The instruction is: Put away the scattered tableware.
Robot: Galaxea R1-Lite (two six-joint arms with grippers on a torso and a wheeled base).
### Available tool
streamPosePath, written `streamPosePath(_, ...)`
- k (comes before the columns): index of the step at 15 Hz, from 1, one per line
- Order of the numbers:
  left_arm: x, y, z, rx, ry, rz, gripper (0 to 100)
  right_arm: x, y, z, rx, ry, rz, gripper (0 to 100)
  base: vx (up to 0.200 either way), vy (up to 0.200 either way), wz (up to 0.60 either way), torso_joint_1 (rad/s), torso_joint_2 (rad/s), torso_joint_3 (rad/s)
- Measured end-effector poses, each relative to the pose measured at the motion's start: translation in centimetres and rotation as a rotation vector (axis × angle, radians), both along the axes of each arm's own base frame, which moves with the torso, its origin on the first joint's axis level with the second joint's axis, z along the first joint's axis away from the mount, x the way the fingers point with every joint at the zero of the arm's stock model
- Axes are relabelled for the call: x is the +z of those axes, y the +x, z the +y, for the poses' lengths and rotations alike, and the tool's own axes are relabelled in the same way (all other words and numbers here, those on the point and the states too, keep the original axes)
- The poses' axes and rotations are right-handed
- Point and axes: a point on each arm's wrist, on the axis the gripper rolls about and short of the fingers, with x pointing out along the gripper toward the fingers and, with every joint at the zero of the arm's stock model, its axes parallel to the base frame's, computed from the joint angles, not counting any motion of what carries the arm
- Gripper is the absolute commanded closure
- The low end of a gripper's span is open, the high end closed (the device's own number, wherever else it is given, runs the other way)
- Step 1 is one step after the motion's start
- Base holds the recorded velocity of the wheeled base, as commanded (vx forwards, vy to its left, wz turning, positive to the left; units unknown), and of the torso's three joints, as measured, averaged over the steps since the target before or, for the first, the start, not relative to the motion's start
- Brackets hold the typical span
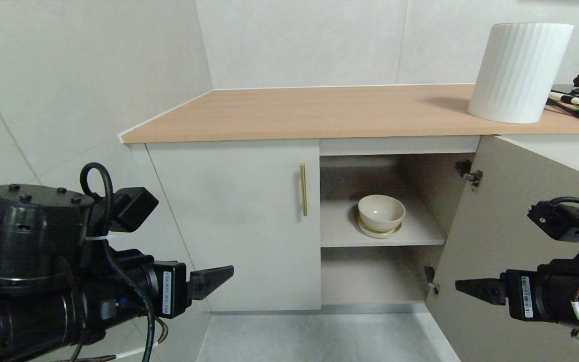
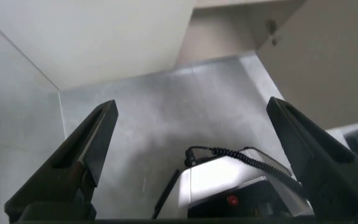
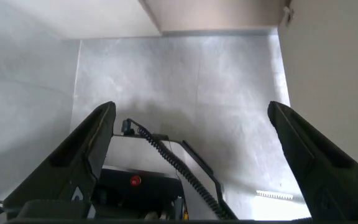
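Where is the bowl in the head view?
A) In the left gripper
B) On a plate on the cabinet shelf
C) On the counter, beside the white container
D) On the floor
B: the bowl sits on a plate on the shelf, behind the open door.

We hold our left gripper (image 1: 216,278) at 8 o'clock, slanting down, jaws wide apart; our right gripper (image 1: 473,290) at 4 o'clock, slanting down, jaws likewise wide apart.
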Motion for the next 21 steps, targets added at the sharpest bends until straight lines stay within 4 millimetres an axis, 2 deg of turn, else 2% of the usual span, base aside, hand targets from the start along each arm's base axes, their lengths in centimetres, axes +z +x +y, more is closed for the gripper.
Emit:
streamPosePath(5,-0.15,0.05,-0.08,-0.002,0.004,0.006,0,-0.02,-0.08,-0.04,0.001,-0.001,0.001,0,-0.2,0.0,0.0,0.004,0.0,0.0)
streamPosePath(17,-0.26,0.03,-0.08,-0.005,0.01,0.007,0,0.0,-0.23,0.01,0.006,0.0,-0.002,0,0.0,0.0,0.0,0.0,0.0,0.0)
streamPosePath(21,-0.21,-0.01,-0.06,-0.005,0.01,0.005,0,-0.3,-0.96,-0.39,0.033,-0.055,0.046,0,0.0,-0.2,0.0,-0.001,0.0,0.002)
